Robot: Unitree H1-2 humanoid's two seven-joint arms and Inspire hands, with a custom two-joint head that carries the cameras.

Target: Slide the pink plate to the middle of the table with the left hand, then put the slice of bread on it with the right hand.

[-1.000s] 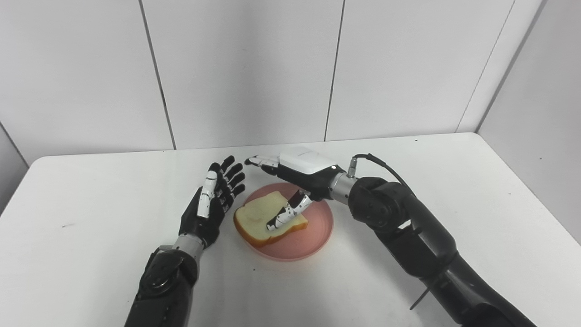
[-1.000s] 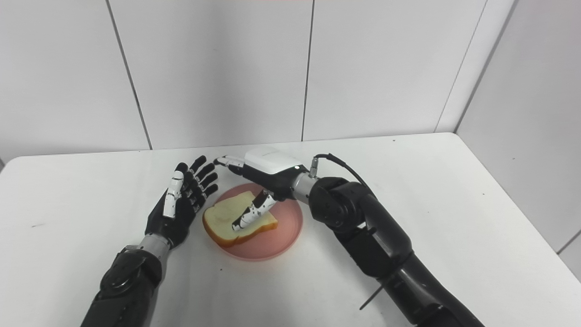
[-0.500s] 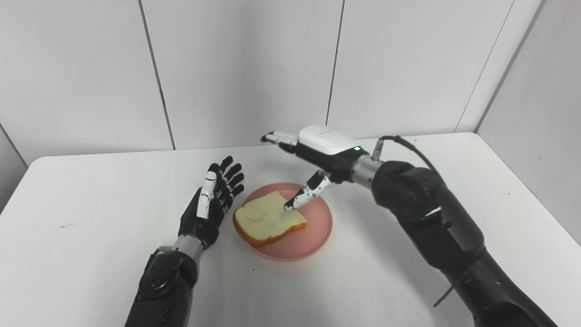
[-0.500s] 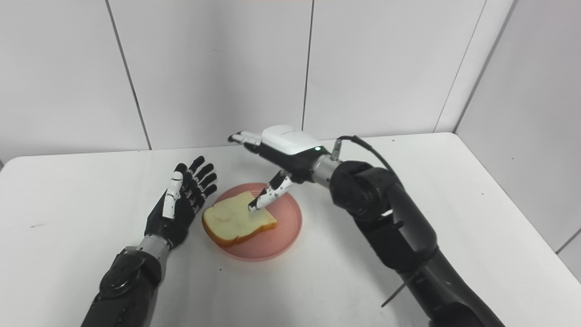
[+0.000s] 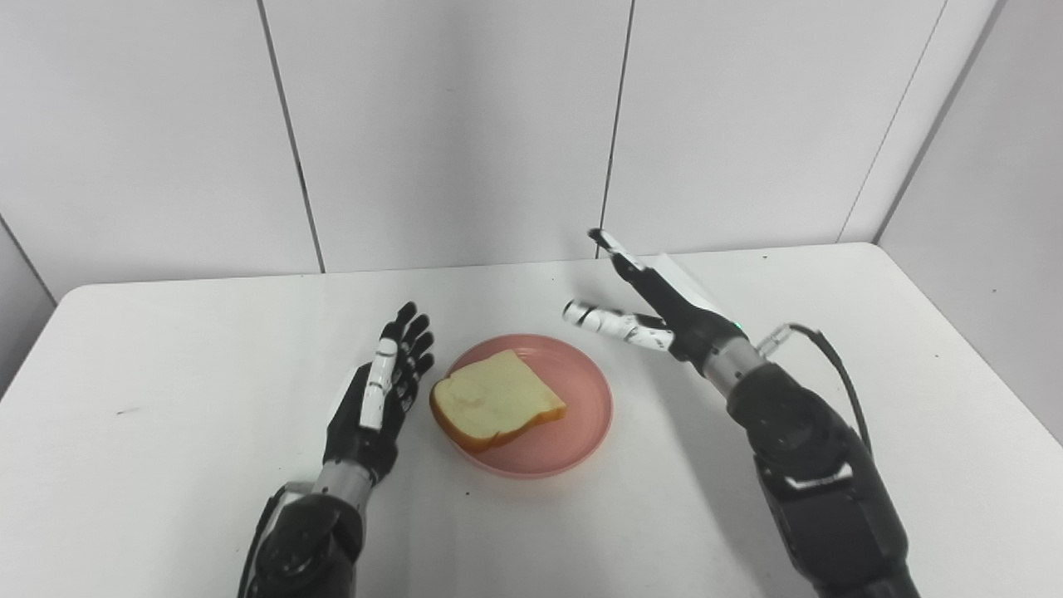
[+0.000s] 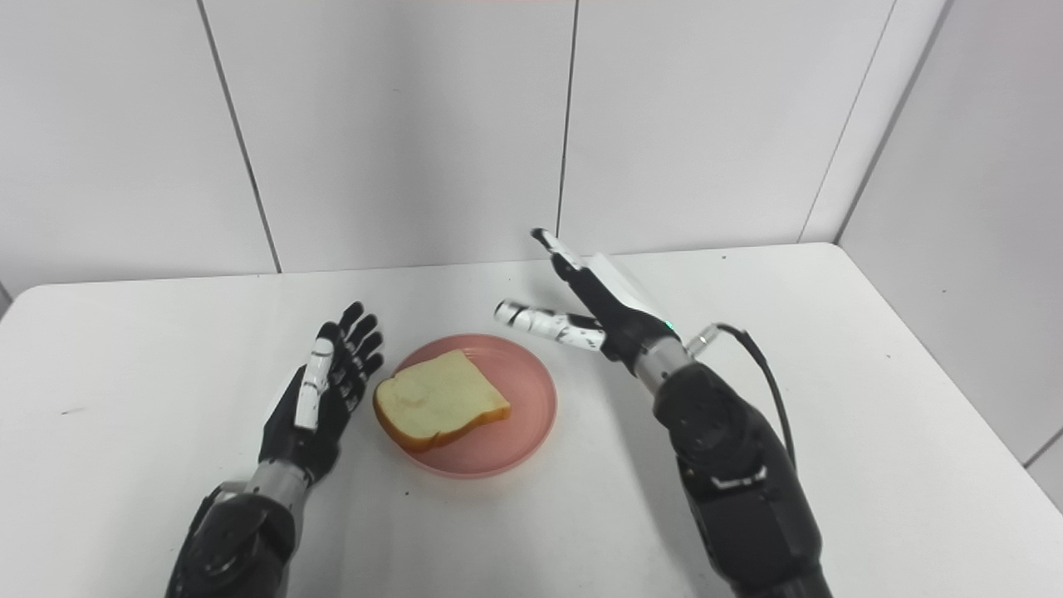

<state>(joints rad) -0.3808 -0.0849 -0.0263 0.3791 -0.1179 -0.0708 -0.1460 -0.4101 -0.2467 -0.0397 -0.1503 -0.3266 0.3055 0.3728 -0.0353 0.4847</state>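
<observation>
The slice of bread (image 5: 497, 399) lies flat on the pink plate (image 5: 581, 415) mid-table, so the job looks done. Both the left hand (image 5: 378, 399) beside the plate and the right hand (image 5: 656, 311) hover with fingers spread, holding nothing.

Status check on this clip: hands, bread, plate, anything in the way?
Left hand open beside pink plate. Right hand open, clear of plate. Slice of bread lying on plate, mid-table. Nothing in the way.
</observation>
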